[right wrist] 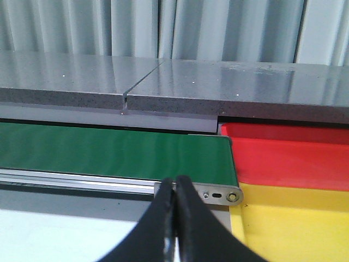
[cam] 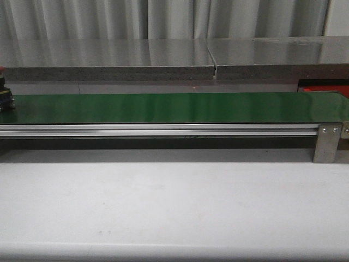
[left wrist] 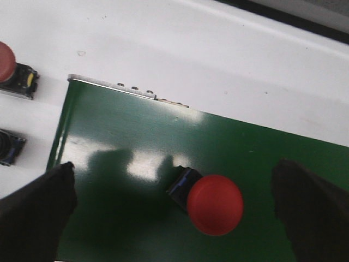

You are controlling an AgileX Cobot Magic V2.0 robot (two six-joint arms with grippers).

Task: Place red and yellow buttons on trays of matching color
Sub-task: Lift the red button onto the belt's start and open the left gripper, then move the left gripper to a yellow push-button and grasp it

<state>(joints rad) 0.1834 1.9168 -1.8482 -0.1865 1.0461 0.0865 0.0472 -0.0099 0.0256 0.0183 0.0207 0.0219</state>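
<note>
A red button lay on the green belt near its left end, its round cap on top of a dark base, and the left gripper hung over it with its two dark fingers spread wide, one on either side and neither touching it. Two more buttons sat on the white table just past the belt's end. At the belt's right end, the right gripper had its fingers pressed together on nothing. Beyond that end lay the red tray on the far side and the yellow tray nearer, edge to edge. In the front view the belt ran across the white table, with a sliver of the red tray at far right
</note>
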